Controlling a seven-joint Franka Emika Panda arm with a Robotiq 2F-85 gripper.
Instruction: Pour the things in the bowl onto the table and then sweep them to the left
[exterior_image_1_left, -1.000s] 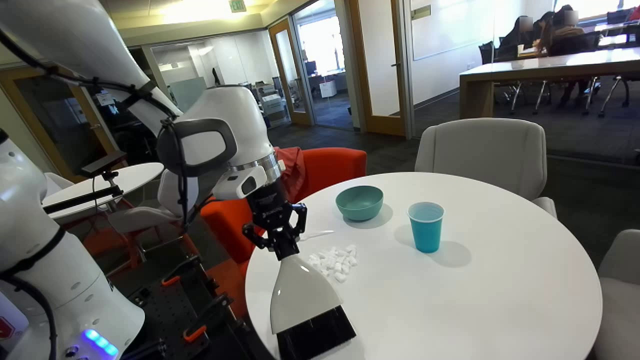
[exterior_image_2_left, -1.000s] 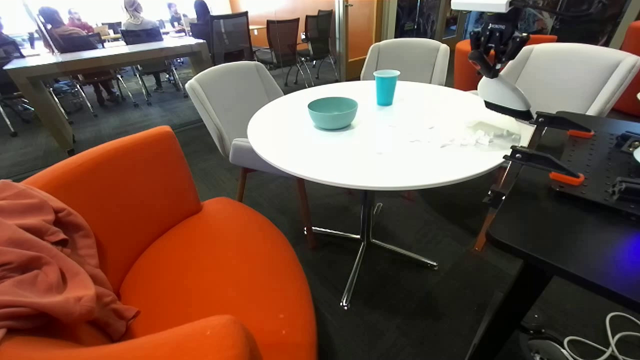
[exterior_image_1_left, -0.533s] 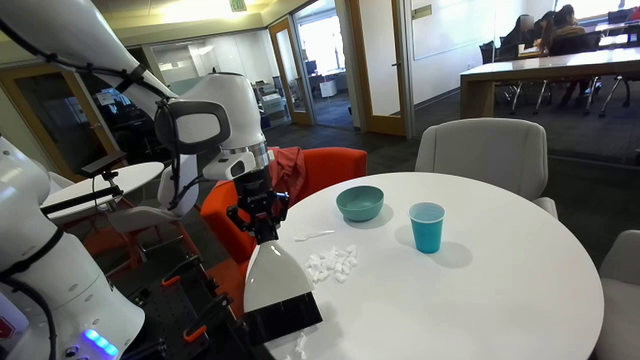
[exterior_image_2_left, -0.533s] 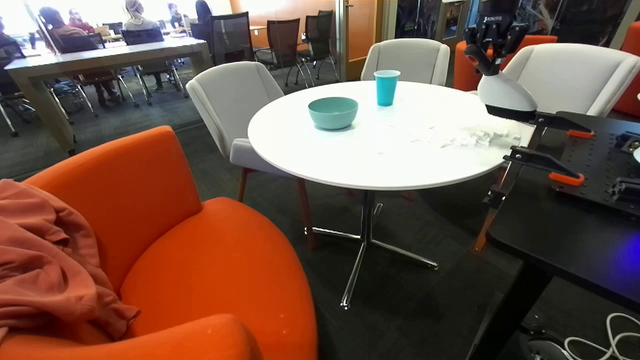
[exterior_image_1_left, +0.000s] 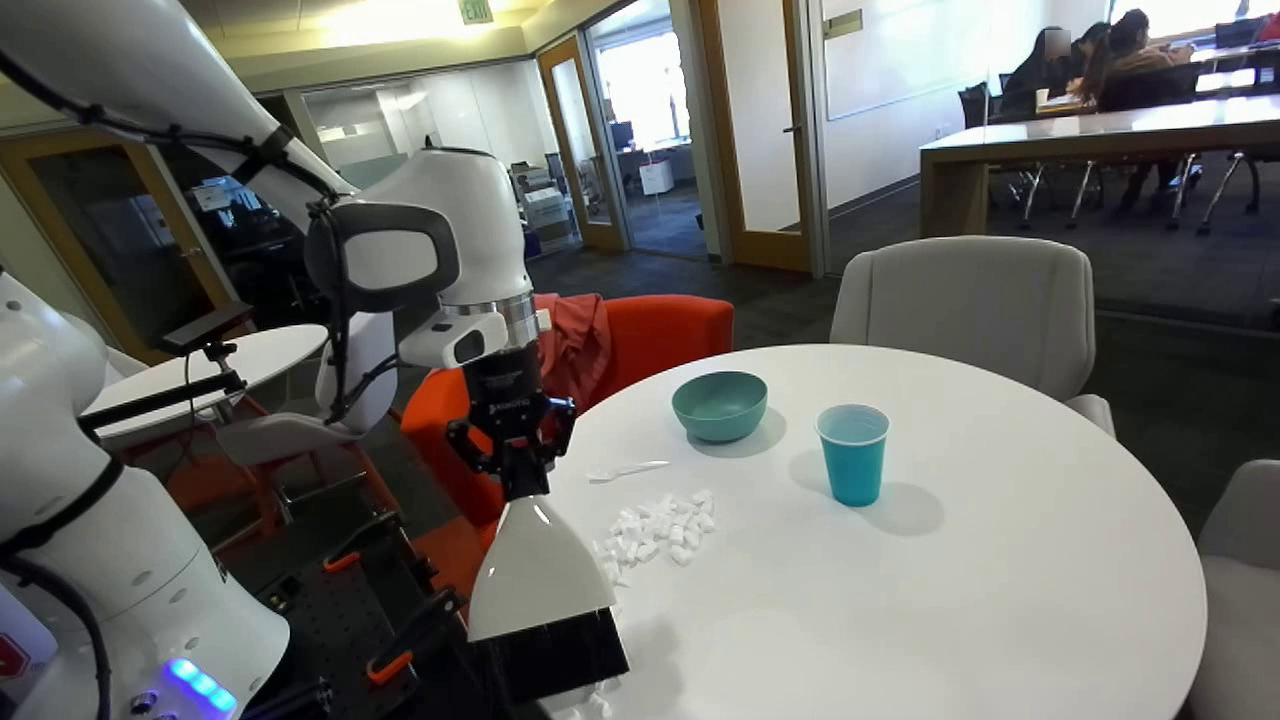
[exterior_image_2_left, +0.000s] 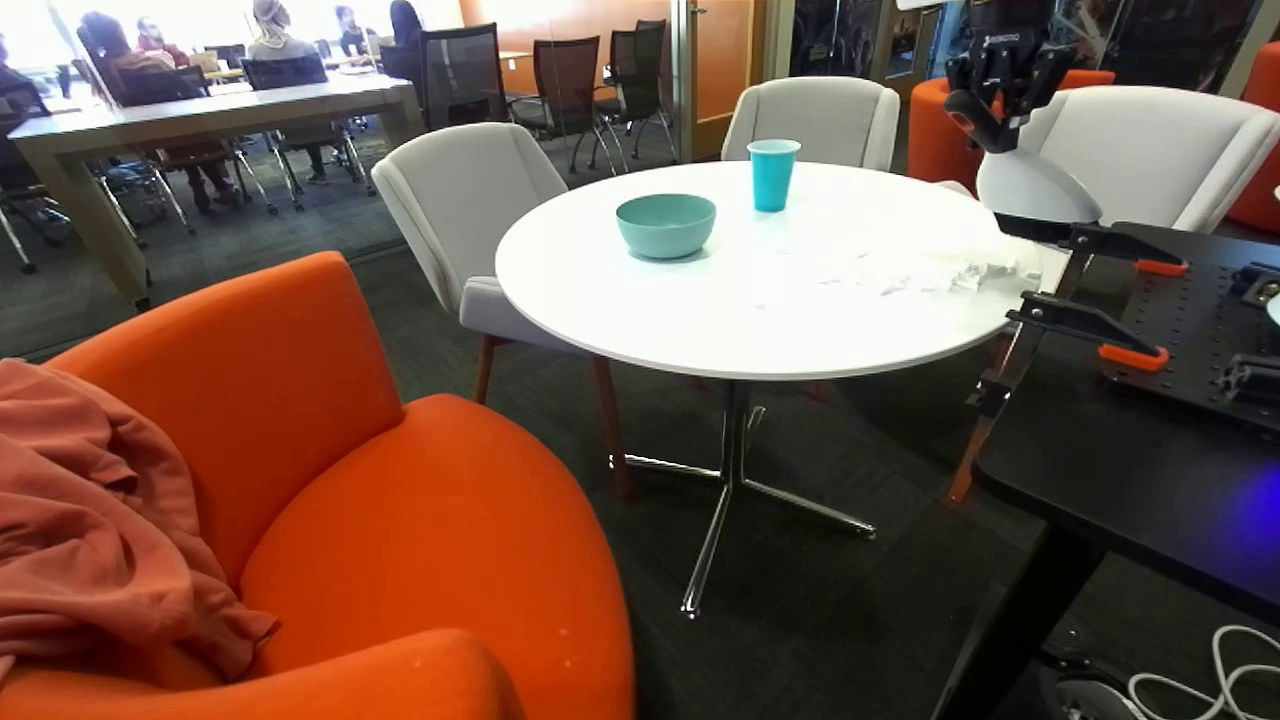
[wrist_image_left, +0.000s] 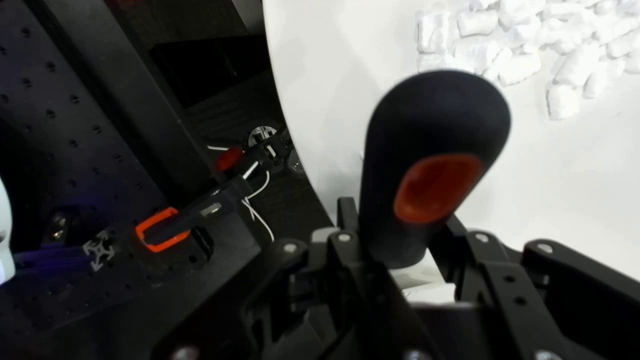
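My gripper (exterior_image_1_left: 524, 482) is shut on the black handle of a brush (exterior_image_1_left: 543, 575) with a white body and black bristles. The brush hangs bristles down over the table's edge near the robot; whether it touches is unclear. In the wrist view the gripper (wrist_image_left: 395, 225) grips the handle (wrist_image_left: 435, 120), which has a red oval. White pieces (exterior_image_1_left: 665, 525) lie heaped beside the brush, with a few more below its bristles; they also show in the other views (exterior_image_2_left: 975, 275) (wrist_image_left: 565, 40). The green bowl (exterior_image_1_left: 720, 408) (exterior_image_2_left: 665, 228) stands upright on the white table (exterior_image_1_left: 900, 620), no pieces visible inside.
A blue cup (exterior_image_1_left: 853, 455) (exterior_image_2_left: 772, 175) stands near the bowl. A white plastic fork (exterior_image_1_left: 628, 471) lies by the pieces. Black clamps with orange pads (exterior_image_2_left: 1090, 330) sit on the robot's black table (exterior_image_2_left: 1120, 460), close to the round table's edge.
The gripper and brush have moved left in an exterior view, toward the robot's table. More white pieces now show beside and below the brush. The bowl and cup have not moved.
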